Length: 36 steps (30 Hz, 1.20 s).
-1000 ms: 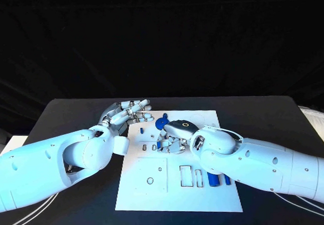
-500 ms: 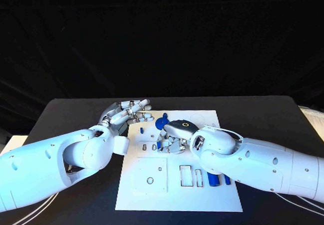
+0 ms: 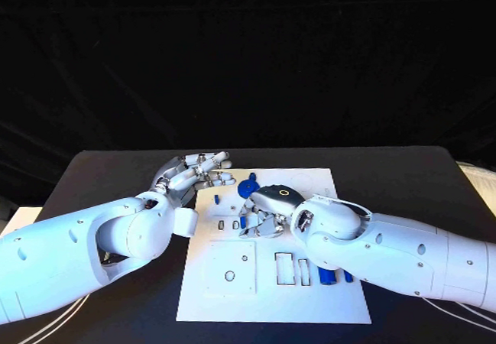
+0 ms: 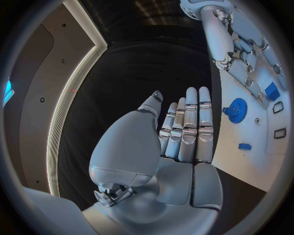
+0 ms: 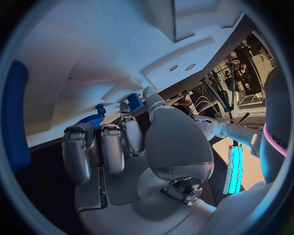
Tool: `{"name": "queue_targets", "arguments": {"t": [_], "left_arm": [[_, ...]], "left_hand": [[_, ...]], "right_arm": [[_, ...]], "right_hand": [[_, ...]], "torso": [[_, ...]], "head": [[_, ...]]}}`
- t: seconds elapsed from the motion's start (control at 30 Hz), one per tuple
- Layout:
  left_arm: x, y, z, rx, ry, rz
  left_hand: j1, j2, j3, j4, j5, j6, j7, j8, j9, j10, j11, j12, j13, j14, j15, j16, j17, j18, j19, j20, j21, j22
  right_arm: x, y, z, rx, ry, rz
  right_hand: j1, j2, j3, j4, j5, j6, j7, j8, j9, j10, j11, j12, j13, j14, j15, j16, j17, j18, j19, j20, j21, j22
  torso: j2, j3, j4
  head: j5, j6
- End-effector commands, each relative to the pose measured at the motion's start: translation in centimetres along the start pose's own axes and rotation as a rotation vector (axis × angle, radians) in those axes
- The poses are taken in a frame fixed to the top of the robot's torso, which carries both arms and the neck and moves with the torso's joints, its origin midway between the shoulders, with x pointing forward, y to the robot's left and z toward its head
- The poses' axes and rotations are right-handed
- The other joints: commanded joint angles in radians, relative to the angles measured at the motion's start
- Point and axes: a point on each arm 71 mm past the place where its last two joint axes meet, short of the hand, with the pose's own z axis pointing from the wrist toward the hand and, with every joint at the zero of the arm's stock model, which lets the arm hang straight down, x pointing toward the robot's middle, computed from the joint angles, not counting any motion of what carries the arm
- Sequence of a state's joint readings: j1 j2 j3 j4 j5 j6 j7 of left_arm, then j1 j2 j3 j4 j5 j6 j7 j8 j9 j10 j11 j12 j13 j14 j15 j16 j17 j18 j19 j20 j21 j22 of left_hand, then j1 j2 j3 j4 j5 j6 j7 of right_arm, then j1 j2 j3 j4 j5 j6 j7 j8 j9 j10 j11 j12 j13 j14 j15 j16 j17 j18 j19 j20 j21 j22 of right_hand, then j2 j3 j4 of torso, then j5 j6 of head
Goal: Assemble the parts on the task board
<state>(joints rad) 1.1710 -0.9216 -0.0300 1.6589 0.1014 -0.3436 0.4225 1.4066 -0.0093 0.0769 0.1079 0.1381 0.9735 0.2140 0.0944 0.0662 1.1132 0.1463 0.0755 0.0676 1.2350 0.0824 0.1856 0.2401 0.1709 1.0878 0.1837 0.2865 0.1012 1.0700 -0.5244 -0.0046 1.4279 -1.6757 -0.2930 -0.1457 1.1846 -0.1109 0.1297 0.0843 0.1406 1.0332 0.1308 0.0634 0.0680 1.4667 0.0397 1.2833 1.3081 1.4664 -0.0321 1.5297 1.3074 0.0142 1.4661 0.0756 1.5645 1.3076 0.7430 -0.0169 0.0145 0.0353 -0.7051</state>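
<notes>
The task board (image 3: pixel 237 291) holds blue parts (image 3: pixel 332 275) behind the right hand (image 3: pixel 261 216), whose curled fingers (image 5: pixel 110 147) press on a small blue piece (image 5: pixel 134 102); whether they grip it is unclear. The left hand (image 3: pixel 193 173) hovers open and empty, fingers (image 4: pixel 193 127) together, beside a blue gear (image 4: pixel 234 107).

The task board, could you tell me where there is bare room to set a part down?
The task board's near strip, below the rectangular slots, is bare, as is its far right corner. The middle is crowded: the right hand covers it by the blue gear, and the left hand flanks the far left edge.
</notes>
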Motion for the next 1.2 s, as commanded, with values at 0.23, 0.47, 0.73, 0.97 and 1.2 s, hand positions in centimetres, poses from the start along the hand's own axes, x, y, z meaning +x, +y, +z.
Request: {"name": "queue_targets", "arguments": {"t": [0.23, 0.47, 0.73, 0.97, 1.2], "left_arm": [[0.2, -0.1, 0.1, 0.008, 0.022, -0.011], [0.0, 0.0, 0.1, 0.002, 0.028, -0.003], [-0.9, 0.7, 0.4, -0.096, 0.080, 0.165], [-1.7, 2.5, 0.4, -0.377, 0.127, 0.421], [-1.9, 2.4, 0.8, -0.603, 0.209, 0.675]], "left_hand": [[0.007, 0.001, -0.001, -0.004, -0.005, -0.005, -0.001, -0.005, 0.001, -0.002, 0.002, -0.007, 0.000, -0.004, 0.001, -0.003, 0.001, 0.012, 0.002, 0.004, -0.004, -0.002], [0.011, 0.009, 0.008, -0.009, -0.005, 0.020, -0.022, 0.005, 0.004, 0.021, -0.013, -0.002, 0.001, 0.015, -0.011, 0.000, 0.011, 0.015, 0.015, -0.004, 0.002, 0.000], [-0.035, -0.019, 0.000, 0.020, -0.006, 0.098, -0.084, 0.013, 0.006, 0.198, -0.085, 0.033, 0.025, 0.281, -0.106, 0.386, 0.302, 0.010, 0.287, -0.102, 0.201, 0.096], [-0.093, -0.036, -0.034, 0.076, -0.009, 0.084, -0.096, 0.056, 0.032, 0.275, -0.121, 0.281, 0.242, 0.303, -0.124, 1.239, 1.158, -0.050, 0.338, -0.130, 0.689, 0.614], [-0.167, -0.023, -0.109, 0.173, -0.009, 0.050, -0.128, 0.225, 0.125, 0.174, -0.139, 0.885, 0.796, 0.336, -0.124, 1.385, 1.331, -0.087, 0.367, -0.140, 0.995, 0.995]], "right_arm": [[-0.5, 0.4, -0.5, -0.031, -0.106, 0.011], [-2.1, 0.5, -2.3, -0.125, -0.190, 0.070], [-5.4, -0.8, -5.5, -0.212, -0.141, 0.221], [-8.6, -4.1, -8.6, -0.120, -0.164, 0.316], [-10.9, -8.3, -10.2, 0.012, -0.238, 0.382]], "right_hand": [[0.006, -0.001, -0.012, 0.002, -0.002, -0.008, 0.001, 0.003, 0.000, 0.006, 0.006, -0.004, 0.111, 0.085, 0.007, -0.004, 0.168, -0.010, 0.095, 0.008, -0.001, 0.248], [0.013, -0.002, -0.017, 0.002, 0.001, -0.006, 0.000, 0.005, 0.002, 0.007, 0.006, -0.001, 0.112, 0.085, 0.007, -0.003, 0.169, -0.011, 0.097, 0.008, 0.000, 0.250], [0.043, -0.014, -0.044, -0.003, -0.001, -0.017, 0.004, 0.004, 0.002, -0.007, 0.009, -0.034, 0.093, 0.081, 0.009, -0.012, 0.153, -0.005, 0.082, 0.010, -0.011, 0.227], [0.068, 0.000, -0.053, -0.007, 0.008, -0.012, 0.002, 0.009, 0.004, -0.009, 0.007, -0.037, 0.089, 0.080, 0.008, -0.014, 0.152, -0.004, 0.080, 0.010, -0.012, 0.224], [0.074, 0.014, -0.059, -0.004, 0.029, -0.005, 0.000, 0.013, 0.006, -0.007, 0.005, -0.035, 0.089, 0.081, 0.006, -0.014, 0.153, -0.005, 0.081, 0.008, -0.012, 0.226]], "torso": [[0.000, 0.0006, 0.0008], [-0.002, 0.0005, -0.0008], [-0.008, 0.0042, -0.0028], [-0.027, 0.0071, -0.0141], [-0.046, 0.0130, -0.0225]], "head": [[-0.002, -0.001], [-0.003, 0.000], [0.000, 0.004], [0.006, -0.007], [0.022, -0.019]]}}
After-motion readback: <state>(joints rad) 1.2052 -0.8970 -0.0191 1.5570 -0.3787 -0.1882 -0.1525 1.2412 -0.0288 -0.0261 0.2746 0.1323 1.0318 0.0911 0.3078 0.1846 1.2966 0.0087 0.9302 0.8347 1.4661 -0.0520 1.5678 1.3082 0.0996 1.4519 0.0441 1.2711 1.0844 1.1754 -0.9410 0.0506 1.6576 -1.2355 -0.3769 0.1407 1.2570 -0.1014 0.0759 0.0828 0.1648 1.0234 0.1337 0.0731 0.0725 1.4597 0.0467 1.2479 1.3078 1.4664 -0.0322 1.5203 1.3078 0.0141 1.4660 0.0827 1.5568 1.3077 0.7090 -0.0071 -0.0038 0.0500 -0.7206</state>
